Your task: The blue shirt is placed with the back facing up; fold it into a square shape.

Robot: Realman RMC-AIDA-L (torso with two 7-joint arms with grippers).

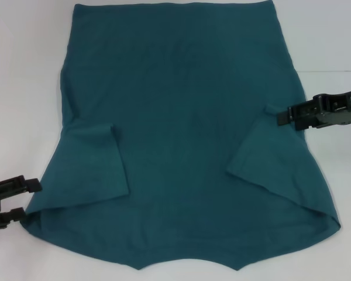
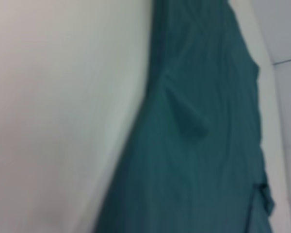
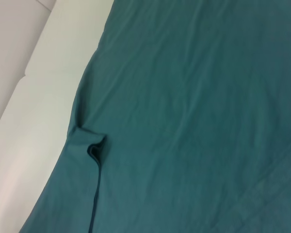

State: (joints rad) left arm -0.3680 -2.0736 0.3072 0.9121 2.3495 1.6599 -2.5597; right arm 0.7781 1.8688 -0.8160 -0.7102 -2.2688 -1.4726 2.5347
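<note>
Left gripper [image 1: 13, 201] sits low near the table's [image 1: 23, 70] near-left corner, just off the blue shirt's [image 1: 181, 117] left shoulder edge; two fingers spread with a clear gap, nothing between them, not touching fabric as far as I can tell. The shirt lies flat, plain side up, covering most of the table from the far edge to the near edge, neckline at the near edge. Left sleeve [image 1: 96, 167] is folded inward onto the body, its hem running diagonally. Right sleeve [image 1: 269, 149] is likewise turned in over the body. Right gripper [image 1: 284, 115] is at the shirt's right edge, about mid-depth, over the tip of that folded sleeve; its fingers are part open above the cloth, not pinching it. No containers on the table.
</note>
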